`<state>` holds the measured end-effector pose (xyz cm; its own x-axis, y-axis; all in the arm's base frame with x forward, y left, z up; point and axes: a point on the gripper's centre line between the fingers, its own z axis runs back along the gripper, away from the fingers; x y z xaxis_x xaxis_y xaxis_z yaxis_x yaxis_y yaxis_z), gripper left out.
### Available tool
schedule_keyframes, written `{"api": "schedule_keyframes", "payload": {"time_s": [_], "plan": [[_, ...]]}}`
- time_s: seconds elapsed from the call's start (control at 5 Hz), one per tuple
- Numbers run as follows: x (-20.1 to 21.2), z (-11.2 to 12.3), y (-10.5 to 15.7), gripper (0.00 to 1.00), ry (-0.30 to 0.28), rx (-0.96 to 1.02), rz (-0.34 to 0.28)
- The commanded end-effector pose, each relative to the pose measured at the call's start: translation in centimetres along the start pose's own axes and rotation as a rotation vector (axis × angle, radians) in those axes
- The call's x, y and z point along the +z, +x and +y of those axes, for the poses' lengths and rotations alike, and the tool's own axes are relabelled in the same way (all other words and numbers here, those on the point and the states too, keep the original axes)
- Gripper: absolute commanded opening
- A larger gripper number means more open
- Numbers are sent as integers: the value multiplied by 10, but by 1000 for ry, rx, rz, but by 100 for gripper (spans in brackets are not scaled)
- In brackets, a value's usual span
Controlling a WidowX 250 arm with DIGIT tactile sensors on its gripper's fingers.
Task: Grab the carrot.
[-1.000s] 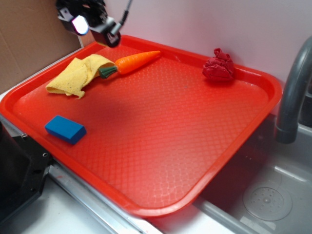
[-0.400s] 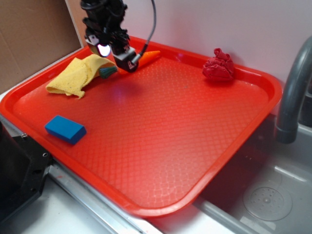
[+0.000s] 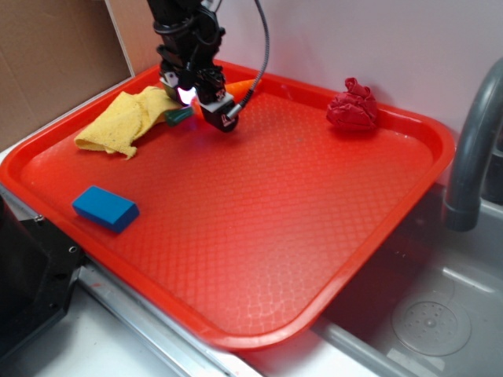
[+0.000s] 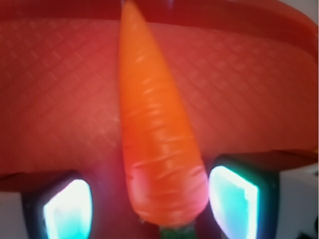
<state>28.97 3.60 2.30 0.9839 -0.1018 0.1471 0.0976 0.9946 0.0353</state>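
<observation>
The carrot (image 4: 159, 139) lies at the tray's (image 3: 236, 338) far-left edge, just beside the cloth (image 3: 126, 118). The gripper (image 4: 149, 201) straddles the carrot's thick end, fingers (image 4: 234, 201) released. Reach done; clenching and lifting remain.

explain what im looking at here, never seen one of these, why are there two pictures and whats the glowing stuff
This is a robot arm working over a red tray beside a sink. One picture is taken from outside, looking down at the tray. The other comes from a camera on the arm's wrist, looking past its gripper.

On the tray lie a toy carrot, a yellow cloth, a blue block and a crumpled dark red lump. The glowing shapes are the pads of the jaws, lit up close to the camera. The jaws are open on either side of the carrot's thick end; nothing is gripped yet.
</observation>
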Motion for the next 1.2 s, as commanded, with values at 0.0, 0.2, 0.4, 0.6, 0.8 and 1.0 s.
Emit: {"api": "schedule_keyframes", "payload": {"time_s": [0.0, 0.2, 0.4, 0.6, 0.8, 1.0], "plan": [[6, 1, 12, 0, 23, 1, -23], [11, -5, 8, 0, 13, -22, -4], [40, -26, 0, 0, -60, -68, 79], [77, -48, -12, 0, -91, -76, 151], [110, -62, -30, 0, -149, -82, 208], [137, -69, -53, 0, -128, -46, 214]]}}
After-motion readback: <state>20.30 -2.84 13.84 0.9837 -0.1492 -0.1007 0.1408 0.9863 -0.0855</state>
